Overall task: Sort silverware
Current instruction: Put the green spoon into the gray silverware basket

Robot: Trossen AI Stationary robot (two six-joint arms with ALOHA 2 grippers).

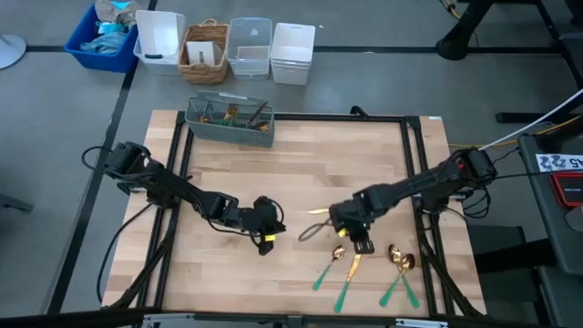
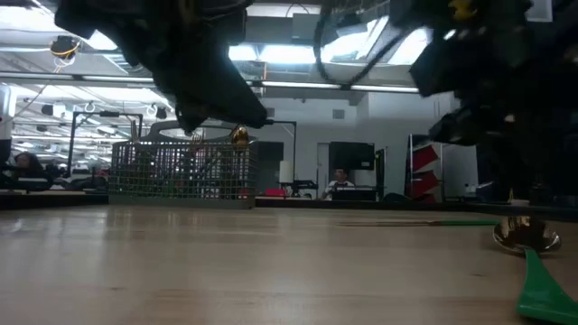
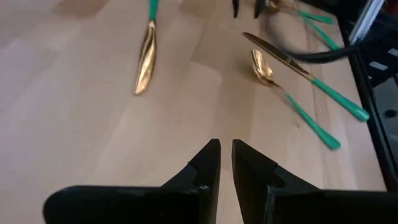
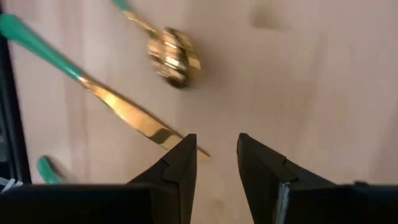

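Note:
Several gold pieces with teal handles lie flat near the table's near right: a spoon (image 1: 338, 255), a knife (image 1: 353, 266) and two spoons (image 1: 398, 259). More stand in the mesh caddy (image 1: 229, 119) at the far edge. My right gripper (image 1: 362, 244) hovers open over them. In its wrist view its fingers (image 4: 214, 146) stand by a knife's blade tip (image 4: 158, 134), with a spoon bowl (image 4: 173, 56) beyond. My left gripper (image 1: 271, 228) waits mid-table, holding nothing, its fingers (image 3: 225, 149) only a narrow gap apart. It faces a knife (image 3: 146, 59) and a spoon (image 3: 264, 68).
Bins and a wicker basket (image 1: 205, 53) sit beyond the table's far edge. A black frame rail (image 1: 419, 164) runs along the right side. A cable loop (image 1: 310, 232) lies between the grippers. In the low view a spoon (image 2: 524, 236) rests at the right, with the caddy (image 2: 185, 171) far behind.

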